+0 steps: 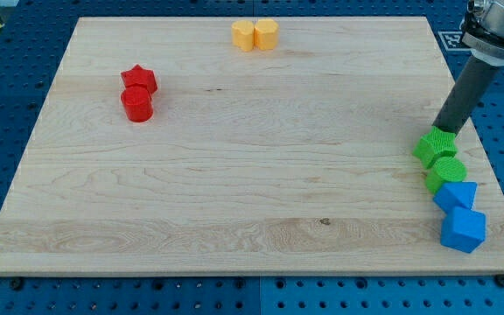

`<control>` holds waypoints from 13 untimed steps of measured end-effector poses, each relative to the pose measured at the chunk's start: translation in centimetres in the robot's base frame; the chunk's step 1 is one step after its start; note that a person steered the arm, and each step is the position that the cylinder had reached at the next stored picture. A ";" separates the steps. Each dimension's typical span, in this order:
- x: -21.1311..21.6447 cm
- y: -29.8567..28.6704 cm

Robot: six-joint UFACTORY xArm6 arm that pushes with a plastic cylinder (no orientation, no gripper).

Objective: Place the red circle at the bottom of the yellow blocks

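Tip (pixel 438 130) tilted, touching green star (pixel 433 146)

My tip (pixel 438 129) touches the green star block (pixel 434 146) at the view's right; the red circle (pixel 136 104) and yellow blocks (pixel 255 35) lie far to its left.

Open table (pixel 261 175) is lying between the red circle (pixel 136 104) and yellow blocks (pixel 255 35); the red star (pixel 139 79) seemingly touching it is blocking its far side.

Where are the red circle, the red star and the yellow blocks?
red circle (pixel 136 105), camera view, its side.
red star (pixel 139 78), camera view, its top face.
yellow blocks (pixel 255 35), camera view, where the pair touch.
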State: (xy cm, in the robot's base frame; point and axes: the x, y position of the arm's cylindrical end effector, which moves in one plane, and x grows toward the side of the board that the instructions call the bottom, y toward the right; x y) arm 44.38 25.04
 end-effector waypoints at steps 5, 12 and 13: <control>-5.1 -10.7; -3.7 -24.0; -3.2 -24.0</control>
State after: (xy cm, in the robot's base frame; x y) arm 41.16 1.06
